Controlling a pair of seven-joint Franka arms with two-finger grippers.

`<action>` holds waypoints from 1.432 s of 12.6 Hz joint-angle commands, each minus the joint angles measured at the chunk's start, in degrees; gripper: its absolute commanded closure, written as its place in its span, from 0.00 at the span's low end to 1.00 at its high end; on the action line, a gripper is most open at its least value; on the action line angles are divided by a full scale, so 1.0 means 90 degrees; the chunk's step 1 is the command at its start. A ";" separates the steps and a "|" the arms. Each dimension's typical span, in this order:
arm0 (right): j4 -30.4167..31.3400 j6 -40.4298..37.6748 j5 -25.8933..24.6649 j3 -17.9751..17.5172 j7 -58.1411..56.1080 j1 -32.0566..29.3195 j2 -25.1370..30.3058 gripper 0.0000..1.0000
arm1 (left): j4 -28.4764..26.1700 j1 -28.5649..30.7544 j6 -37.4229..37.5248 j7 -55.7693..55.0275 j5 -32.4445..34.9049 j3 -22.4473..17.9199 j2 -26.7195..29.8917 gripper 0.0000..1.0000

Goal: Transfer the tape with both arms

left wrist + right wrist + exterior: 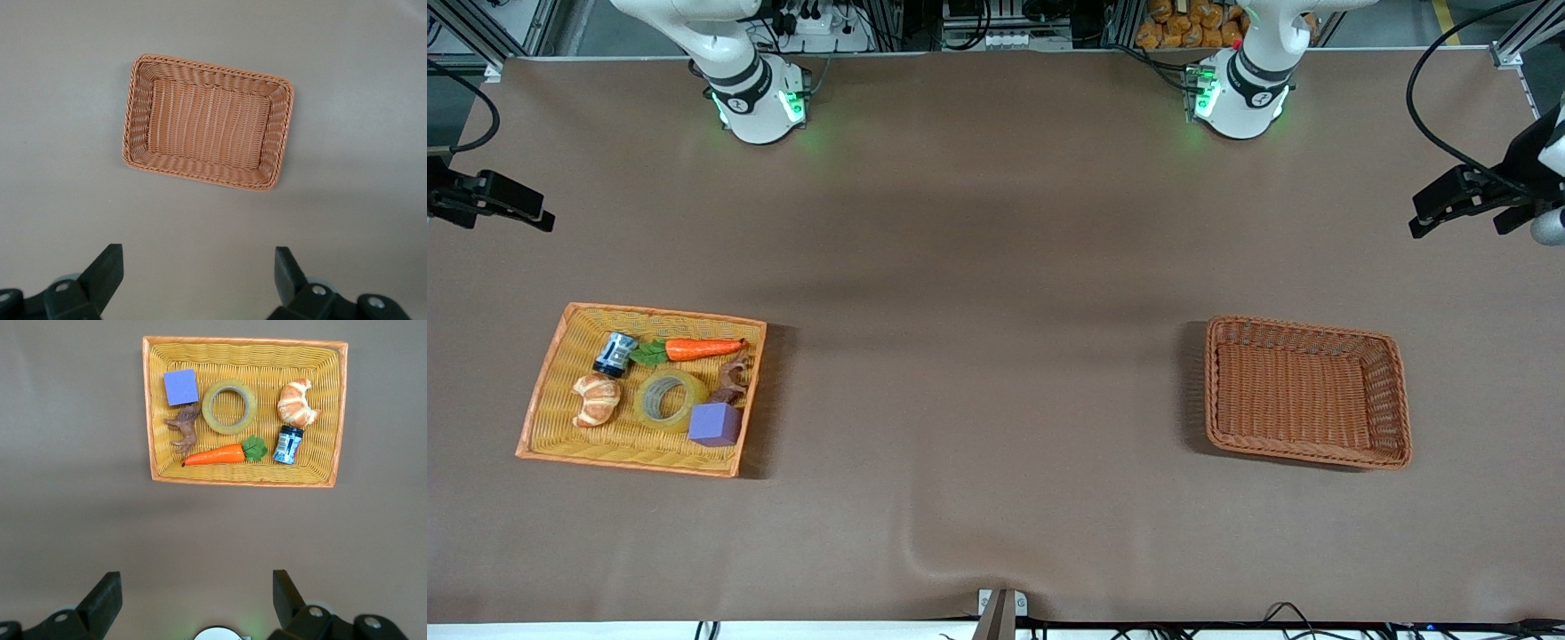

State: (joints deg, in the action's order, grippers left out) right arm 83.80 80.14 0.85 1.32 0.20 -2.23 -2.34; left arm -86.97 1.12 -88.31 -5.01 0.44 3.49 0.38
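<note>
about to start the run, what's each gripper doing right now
Left gripper: open, empty, high above the brown wicker basket.
Right gripper: open, empty, high above the yellow woven tray.

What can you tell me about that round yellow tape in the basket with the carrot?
The tape is a see-through yellowish ring with a grey inner core and an open hole. It lies flat in the yellow wicker basket, at the right arm's end of the table. The purple cube sits right beside it, nearer the front camera; the croissant and toy horse flank it. No end effector touches it.
</note>
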 commanded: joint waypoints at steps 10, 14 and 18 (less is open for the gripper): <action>0.0133 0.0432 -0.0035 0.0000 0.0075 -0.0221 -0.0092 0.00 | 0.0113 0.0178 -0.0021 0.0000 -0.0039 0.0033 -0.0188 0.00; 0.0133 0.0617 -0.0035 0.0000 0.0085 -0.0240 -0.0267 0.00 | 0.0093 0.0168 -0.0334 0.0020 -0.0059 0.0033 -0.0422 0.00; 0.0065 0.1065 0.0158 -0.0020 0.0134 -0.0162 -0.0997 0.00 | 0.0054 0.0178 -0.0344 0.0039 -0.0059 0.0033 -0.0433 0.00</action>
State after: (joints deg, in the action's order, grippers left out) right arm 85.28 87.77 1.13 1.70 0.31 -3.63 -7.32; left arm -86.87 2.29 -91.27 -5.01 0.44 3.50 -3.61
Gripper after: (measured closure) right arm 0.000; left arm 0.000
